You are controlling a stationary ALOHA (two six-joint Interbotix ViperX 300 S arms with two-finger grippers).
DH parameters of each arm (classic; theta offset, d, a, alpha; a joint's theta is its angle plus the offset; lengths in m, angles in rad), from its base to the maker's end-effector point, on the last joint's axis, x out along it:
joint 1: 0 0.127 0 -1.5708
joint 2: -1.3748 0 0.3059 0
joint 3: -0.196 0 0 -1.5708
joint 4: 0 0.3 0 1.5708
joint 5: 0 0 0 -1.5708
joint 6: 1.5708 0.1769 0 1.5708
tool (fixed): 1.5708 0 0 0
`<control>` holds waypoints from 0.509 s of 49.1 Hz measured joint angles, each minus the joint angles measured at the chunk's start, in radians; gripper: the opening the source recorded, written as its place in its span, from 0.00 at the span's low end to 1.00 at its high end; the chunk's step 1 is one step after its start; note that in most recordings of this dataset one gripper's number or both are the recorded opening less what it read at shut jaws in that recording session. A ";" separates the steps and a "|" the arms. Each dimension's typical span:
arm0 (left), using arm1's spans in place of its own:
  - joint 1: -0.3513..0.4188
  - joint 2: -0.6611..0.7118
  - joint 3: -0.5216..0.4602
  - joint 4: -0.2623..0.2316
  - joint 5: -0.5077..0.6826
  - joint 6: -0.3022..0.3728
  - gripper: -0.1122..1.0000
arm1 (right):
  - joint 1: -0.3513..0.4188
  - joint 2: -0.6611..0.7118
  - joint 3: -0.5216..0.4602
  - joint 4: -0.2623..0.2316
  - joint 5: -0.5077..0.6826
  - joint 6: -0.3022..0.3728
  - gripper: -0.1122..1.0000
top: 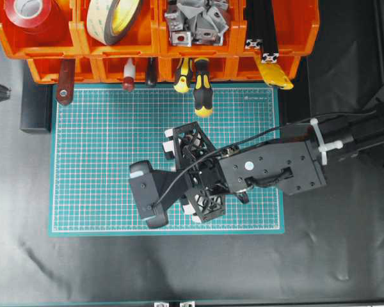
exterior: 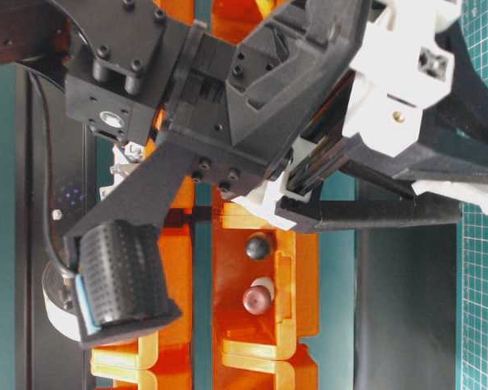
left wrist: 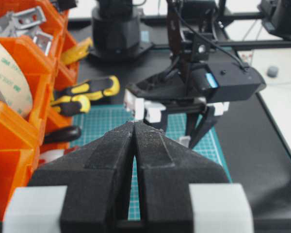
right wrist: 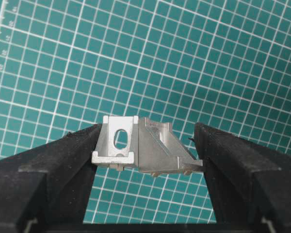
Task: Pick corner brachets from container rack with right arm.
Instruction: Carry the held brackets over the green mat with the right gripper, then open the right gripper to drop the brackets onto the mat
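A: Start wide: the black table cover [top: 345,243] carries a green gridded cutting mat [top: 102,160], and along the mat's far edge stands the orange plastic container rack [top: 77,48], two tiers of open bins.

B: Next in size, the right arm [top: 275,167], black with a boxy body. It reaches in from the right of the overhead view and hangs over the mat's right half, a black cable running along it and a white zip tie [top: 322,142] near the wrist.

A: And its claw?

B: The right gripper [right wrist: 148,145] looks clamped on something. In the right wrist view, the lattice fingers press from both sides on silver-grey metal corner brachets [right wrist: 144,145], apparently two pieces side by side, one showing a slotted square face. They sit above the green grid, clear of the mat.

A: The other claw?

B: The left gripper [left wrist: 135,127] has its two black fingers pressed together, nothing between them, pointing across the mat toward the right arm.

A: Down to the rack's contents.

B: A roll of red tape [top: 32,14] in the top left bin, a beige tape roll [top: 115,18] beside it, then a heap of loose silver-grey brackets [top: 198,22] in the third bin. Black slotted bars [top: 259,29] fill the fourth.

A: Smaller still?

B: Yellow-and-black screwdriver handles [top: 201,86] poke out of the lower tier, the longer one overhanging the mat's top edge.
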 measured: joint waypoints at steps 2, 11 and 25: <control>0.000 0.000 -0.002 0.000 0.000 0.000 0.10 | -0.002 0.000 0.005 0.000 -0.006 0.002 0.66; 0.005 -0.002 -0.002 0.000 0.002 0.000 0.10 | -0.003 0.000 0.009 0.000 -0.025 0.002 0.68; 0.005 -0.006 -0.002 0.000 0.000 0.000 0.10 | 0.003 0.000 0.009 0.000 -0.038 0.003 0.83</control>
